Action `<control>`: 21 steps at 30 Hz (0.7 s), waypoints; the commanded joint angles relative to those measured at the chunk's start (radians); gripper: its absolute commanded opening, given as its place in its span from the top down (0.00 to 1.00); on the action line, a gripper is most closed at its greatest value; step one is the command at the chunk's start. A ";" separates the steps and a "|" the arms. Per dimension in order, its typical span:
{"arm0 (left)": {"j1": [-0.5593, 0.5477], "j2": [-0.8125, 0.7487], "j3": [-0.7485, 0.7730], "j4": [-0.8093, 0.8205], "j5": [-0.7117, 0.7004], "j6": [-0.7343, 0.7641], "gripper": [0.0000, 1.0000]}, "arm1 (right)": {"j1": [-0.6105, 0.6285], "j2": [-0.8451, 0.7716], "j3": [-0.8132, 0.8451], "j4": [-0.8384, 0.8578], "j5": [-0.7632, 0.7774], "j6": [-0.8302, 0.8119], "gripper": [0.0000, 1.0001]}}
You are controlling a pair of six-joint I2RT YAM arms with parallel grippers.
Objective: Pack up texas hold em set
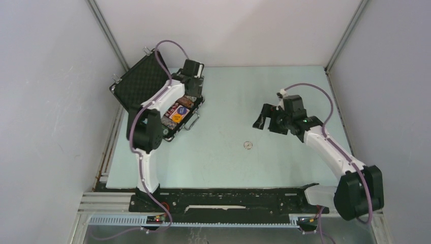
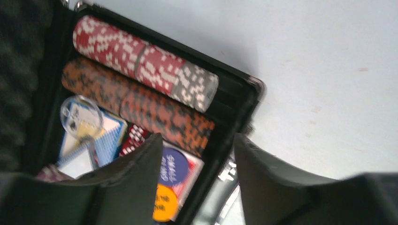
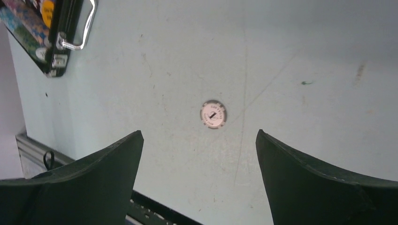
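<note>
case (image 1: 136,85) open, long axis diagonal, handle (image 1: 192,121) facing lone chip (image 1: 248,145)

We noted pale blue-green table (image 1: 284,162), surface scuffed, with faint scratches and small marks. Plain white back wall (image 1: 228,30), greyish left wall (image 1: 45,101) and right wall (image 1: 391,76) enclosed it. Aluminium posts (image 1: 108,36) ran up rear corners. Black rail (image 1: 228,198) and slotted cable duct (image 1: 122,220) lay along near edge. We recorded light as soft and even.
</note>
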 commanded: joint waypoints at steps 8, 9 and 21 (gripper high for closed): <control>-0.054 -0.823 -0.563 0.397 0.588 -0.438 0.03 | 0.114 0.208 0.225 -0.257 -0.011 0.105 0.00; -0.061 -0.873 -0.592 0.397 0.608 -0.445 0.02 | 0.102 0.235 0.232 -0.278 -0.014 0.144 0.00; -0.065 -1.187 -0.703 0.185 0.661 -0.213 0.00 | 0.130 0.516 0.323 -0.451 -0.014 0.586 0.00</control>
